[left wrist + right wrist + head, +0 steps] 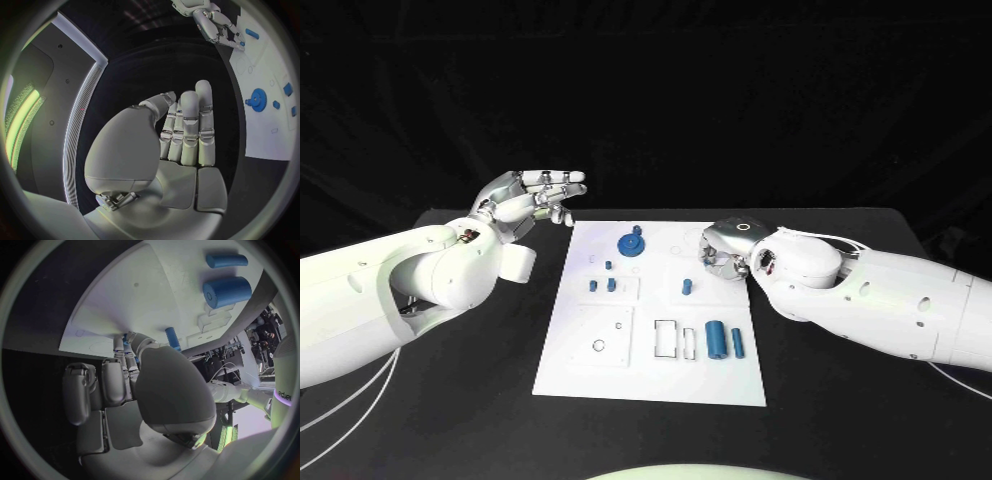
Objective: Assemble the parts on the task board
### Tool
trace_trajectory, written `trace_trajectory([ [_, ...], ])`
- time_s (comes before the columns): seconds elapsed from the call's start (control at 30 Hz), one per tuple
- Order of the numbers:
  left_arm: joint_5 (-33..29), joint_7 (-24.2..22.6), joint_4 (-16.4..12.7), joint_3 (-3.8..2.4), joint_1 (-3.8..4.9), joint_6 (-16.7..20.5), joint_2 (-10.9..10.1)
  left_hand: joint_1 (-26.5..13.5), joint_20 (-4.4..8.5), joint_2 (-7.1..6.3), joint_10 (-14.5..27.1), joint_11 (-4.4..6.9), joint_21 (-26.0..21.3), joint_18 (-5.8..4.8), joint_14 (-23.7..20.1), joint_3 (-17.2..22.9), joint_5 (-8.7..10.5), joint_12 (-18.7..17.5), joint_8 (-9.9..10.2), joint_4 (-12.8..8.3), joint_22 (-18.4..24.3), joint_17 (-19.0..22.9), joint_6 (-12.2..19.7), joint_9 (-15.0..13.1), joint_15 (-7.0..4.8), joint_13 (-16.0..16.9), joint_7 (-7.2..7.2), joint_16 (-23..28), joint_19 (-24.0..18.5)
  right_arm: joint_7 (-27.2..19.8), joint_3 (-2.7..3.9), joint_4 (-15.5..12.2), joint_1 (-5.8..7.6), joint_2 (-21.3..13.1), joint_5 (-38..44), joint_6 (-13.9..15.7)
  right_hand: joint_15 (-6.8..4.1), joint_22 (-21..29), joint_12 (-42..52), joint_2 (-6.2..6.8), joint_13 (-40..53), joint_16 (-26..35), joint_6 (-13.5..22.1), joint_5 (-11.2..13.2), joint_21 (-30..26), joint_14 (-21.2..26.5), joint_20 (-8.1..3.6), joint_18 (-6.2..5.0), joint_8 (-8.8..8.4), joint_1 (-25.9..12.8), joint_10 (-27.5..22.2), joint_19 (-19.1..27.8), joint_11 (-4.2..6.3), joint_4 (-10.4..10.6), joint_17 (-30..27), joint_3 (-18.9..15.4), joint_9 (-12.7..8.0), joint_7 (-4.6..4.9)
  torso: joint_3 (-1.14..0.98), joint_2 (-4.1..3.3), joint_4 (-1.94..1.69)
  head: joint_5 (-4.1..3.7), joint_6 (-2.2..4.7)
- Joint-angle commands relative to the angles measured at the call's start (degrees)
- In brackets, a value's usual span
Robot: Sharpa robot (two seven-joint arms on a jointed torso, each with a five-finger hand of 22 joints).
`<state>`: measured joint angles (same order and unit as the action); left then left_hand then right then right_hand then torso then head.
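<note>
Blue parts (715, 340) on white task board (589, 375), black table (444, 420)

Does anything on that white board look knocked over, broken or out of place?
Nothing stands out. The white task board lies flat and square, and the small blue parts, like the blue gear and two blue cylinders, lie neatly.

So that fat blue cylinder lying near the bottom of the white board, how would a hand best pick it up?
Probably from straight above, thumb and fingers pinching across the round sides at mid-length. The large blue cylinder lies flat on the task board, so its ends offer little grip. A thinner blue cylinder lies close alongside, leaving a tight gap there. The right hand is nearer.
</note>
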<state>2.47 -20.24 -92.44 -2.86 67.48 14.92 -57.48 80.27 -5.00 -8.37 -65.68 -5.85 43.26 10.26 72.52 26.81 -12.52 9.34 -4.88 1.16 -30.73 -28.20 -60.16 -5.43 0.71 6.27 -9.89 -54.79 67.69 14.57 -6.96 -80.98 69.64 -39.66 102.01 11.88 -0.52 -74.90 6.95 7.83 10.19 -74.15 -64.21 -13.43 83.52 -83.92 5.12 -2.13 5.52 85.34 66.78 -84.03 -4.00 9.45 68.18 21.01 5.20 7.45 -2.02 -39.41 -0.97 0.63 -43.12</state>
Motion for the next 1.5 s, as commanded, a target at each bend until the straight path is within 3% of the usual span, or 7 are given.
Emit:
trace_trajectory([
  [0.03,-0.4,0.3,-0.2,-0.03,0.07,-1.0,0.0,0.3,-0.01,0.30,0.5,0.03,-0.2,0.39,0.1,0.0,-0.28,0.2,0.0,-0.3,0.1,0.1,0.2,0.1,-0.22,-0.1,-0.41,0.2,0.3,-1.0,-0.15,0.4,-0.37,0.1,-0.9,-2.0,-0.16,-11.8,-0.3,-0.91,0.0,-0.3,-0.9,-0.2,0.3,-2.9,-0.02,0.70,0.23,0.2,0.8,-3.6,0.13,-0.4,-0.1,0.8,0.2,-0.13,0.01,0.02,0.02,0.03,-0.16],
  [0.37,-0.4,1.2,0.1,-0.03,0.08,-0.9,0.1,0.4,0.03,0.37,0.7,-0.06,-0.7,0.38,0.0,0.0,-0.30,0.3,0.1,-0.6,0.4,0.3,0.4,0.2,-0.20,-0.1,-0.52,0.3,0.4,-1.9,-0.15,0.9,-0.49,0.3,-1.5,-1.2,-0.52,-11.9,-1.1,-1.89,-0.7,-0.5,-2.6,1.3,0.3,-2.8,-0.37,0.71,0.78,-0.1,2.6,-3.6,0.62,-2.5,-0.4,3.2,0.8,-0.69,0.01,0.08,0.02,0.13,-0.31],
  [0.73,-0.4,2.1,0.3,-0.03,0.08,-1.0,0.0,0.4,0.06,0.44,1.2,-0.27,-1.8,0.37,-0.4,0.1,-0.29,0.2,0.3,-1.1,1.2,0.7,0.8,0.4,-0.08,-0.3,-0.79,0.4,0.3,-4.0,0.02,-0.1,-0.34,-0.7,-4.5,7.6,-0.55,-12.0,-2.1,-1.71,-1.2,-0.5,-2.8,0.5,0.4,-2.7,-0.49,0.73,0.64,-0.4,3.2,-3.6,0.57,-4.2,-0.7,4.8,1.2,-0.53,0.04,0.10,0.02,0.21,-0.23],
  [0.93,-0.4,2.4,0.5,-0.02,0.08,-1.2,0.0,0.3,0.02,0.53,1.6,-0.44,-2.8,0.36,-0.7,0.0,-0.23,0.3,0.2,-1.4,2.0,1.0,1.1,0.6,0.00,-0.5,-0.93,0.4,0.4,-4.6,0.31,-1.3,0.27,-1.6,-5.5,10.4,-0.54,-12.0,-2.2,-1.50,-1.3,-0.6,-3.0,0.6,0.5,-2.7,-0.48,0.75,0.66,-0.7,3.4,-3.6,0.56,-4.5,-0.6,5.0,1.3,-0.49,0.03,0.08,0.04,0.19,-0.10],
  [1.07,-0.4,2.5,0.6,-0.01,0.08,-1.2,0.0,0.2,0.01,0.58,1.7,-0.47,-3.1,0.36,-0.7,0.0,-0.23,0.4,0.1,-1.5,2.2,1.1,1.2,0.6,0.02,-0.5,-0.95,0.4,0.5,-4.6,0.51,-2.8,0.71,-2.7,-6.0,10.9,-0.55,-12.1,-2.3,-1.45,-1.3,-0.6,-3.0,0.6,0.5,-2.7,-0.48,0.76,0.67,-0.8,3.4,-3.6,0.56,-4.5,-0.7,5.0,1.3,-0.48,0.03,0.10,0.04,0.32,-0.08],
  [1.3,-0.4,2.5,0.6,0.01,0.07,-1.1,0.0,0.1,0.01,0.64,1.8,-0.49,-3.5,0.36,-0.8,-0.1,-0.23,0.5,0.1,-1.6,2.5,1.1,1.2,0.6,0.03,-0.6,-0.98,0.4,0.6,-4.3,0.85,-8.5,1.60,-5.3,-6.9,10.9,-0.56,-12.1,-2.4,-1.30,-1.4,-0.7,-3.1,0.7,0.6,-2.7,-0.49,0.77,0.69,-1.1,3.6,-3.7,0.56,-4.7,-0.6,5.1,1.4,-0.47,0.06,0.13,0.17,0.82,-0.12],
  [1.5,-0.4,2.4,0.8,0.04,0.07,-1.1,0.5,0.1,0.01,0.67,1.9,-0.51,-3.8,0.36,-0.9,-0.1,-0.23,0.6,0.0,-1.6,2.7,1.2,1.3,0.7,0.04,-0.6,-1.00,0.4,0.7,-4.8,0.93,-12.9,1.36,-4.1,-7.6,10.8,-0.57,-12.2,-2.4,-1.26,-1.4,-0.7,-3.1,0.7,0.7,-2.7,-0.49,0.79,0.69,-1.1,3.6,-3.7,0.57,-4.8,-0.6,5.1,1.4,-0.46,0.02,0.11,-0.03,1.98,-0.27],
])
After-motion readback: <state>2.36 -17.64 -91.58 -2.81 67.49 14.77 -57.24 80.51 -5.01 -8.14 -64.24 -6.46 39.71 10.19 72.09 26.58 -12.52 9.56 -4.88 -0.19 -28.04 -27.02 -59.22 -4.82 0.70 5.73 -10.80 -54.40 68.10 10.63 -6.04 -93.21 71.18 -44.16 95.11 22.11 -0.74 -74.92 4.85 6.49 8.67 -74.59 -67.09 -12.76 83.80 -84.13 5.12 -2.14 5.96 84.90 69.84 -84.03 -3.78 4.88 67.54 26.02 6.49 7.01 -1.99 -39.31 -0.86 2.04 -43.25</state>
